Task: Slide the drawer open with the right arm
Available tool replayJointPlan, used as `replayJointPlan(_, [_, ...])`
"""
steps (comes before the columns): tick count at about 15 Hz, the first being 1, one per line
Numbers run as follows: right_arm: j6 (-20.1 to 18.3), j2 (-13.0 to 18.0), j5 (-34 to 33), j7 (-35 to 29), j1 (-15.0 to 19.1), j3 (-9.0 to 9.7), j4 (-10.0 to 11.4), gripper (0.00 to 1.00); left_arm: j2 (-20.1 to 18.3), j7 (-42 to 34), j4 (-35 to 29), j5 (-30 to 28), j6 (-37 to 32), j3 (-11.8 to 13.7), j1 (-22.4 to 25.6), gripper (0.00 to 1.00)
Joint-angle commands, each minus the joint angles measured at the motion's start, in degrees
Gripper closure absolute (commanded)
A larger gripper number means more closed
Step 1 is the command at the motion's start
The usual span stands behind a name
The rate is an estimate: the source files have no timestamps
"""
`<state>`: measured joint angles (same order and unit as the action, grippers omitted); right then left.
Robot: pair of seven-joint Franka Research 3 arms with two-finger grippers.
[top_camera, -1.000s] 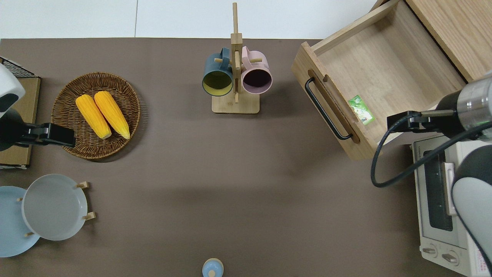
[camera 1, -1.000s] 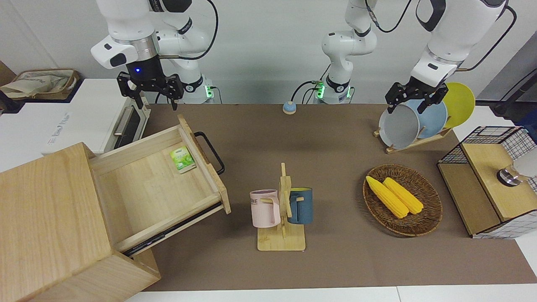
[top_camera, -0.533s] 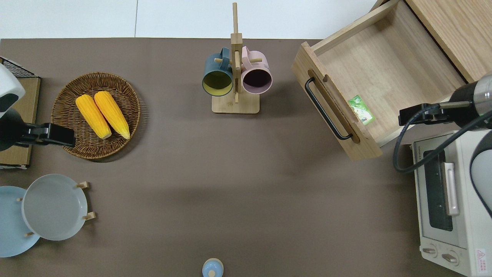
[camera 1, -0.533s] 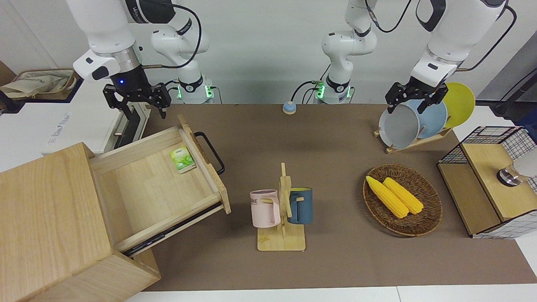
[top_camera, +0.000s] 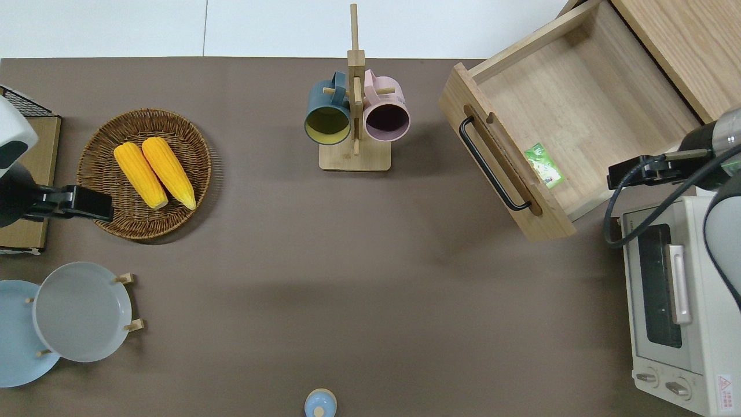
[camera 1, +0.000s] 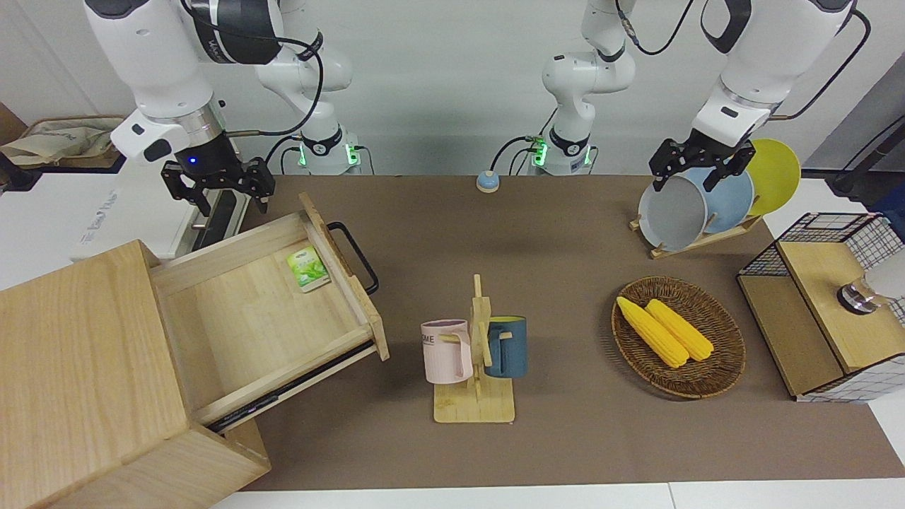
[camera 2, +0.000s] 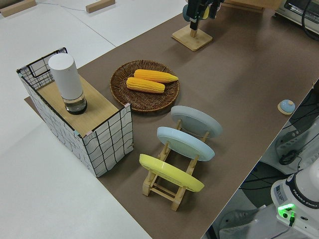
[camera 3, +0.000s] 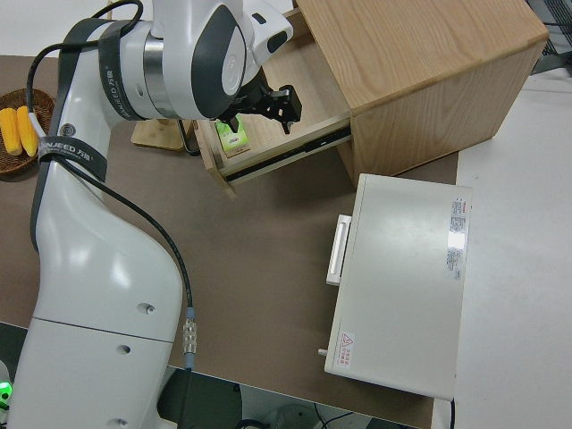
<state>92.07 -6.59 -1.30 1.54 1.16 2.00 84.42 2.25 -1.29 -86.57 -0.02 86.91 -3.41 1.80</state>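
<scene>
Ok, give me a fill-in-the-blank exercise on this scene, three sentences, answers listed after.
1. The drawer stands pulled ____ of its cabinet.
2. Inside the drawer lies a small ____ packet.
3. The two corn cobs lie in a wicker ____.

Missing words: out; green; basket

Readable text
"ME" on the pink mug [camera 1: 445, 351]; "NUFEED" along the right arm [camera 3: 64, 150]; the oven's [camera 3: 402, 286] labels are illegible.
</scene>
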Motion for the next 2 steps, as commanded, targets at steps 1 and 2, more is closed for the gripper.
replayJointPlan(1, [0.65,-0.09,-0.11,1.36,0.87,0.9,0.13,0.015,0.65,-0.55,1.4,0.98,-1.13,-0.37,0.22,0.01])
replayJointPlan(2, [0.65,-0.09,-0.02,1.28,0.87,0.9,0.04,0.015,0.65,-0.55,1.49,0.98,-1.13,-0.37,0.22,0.01])
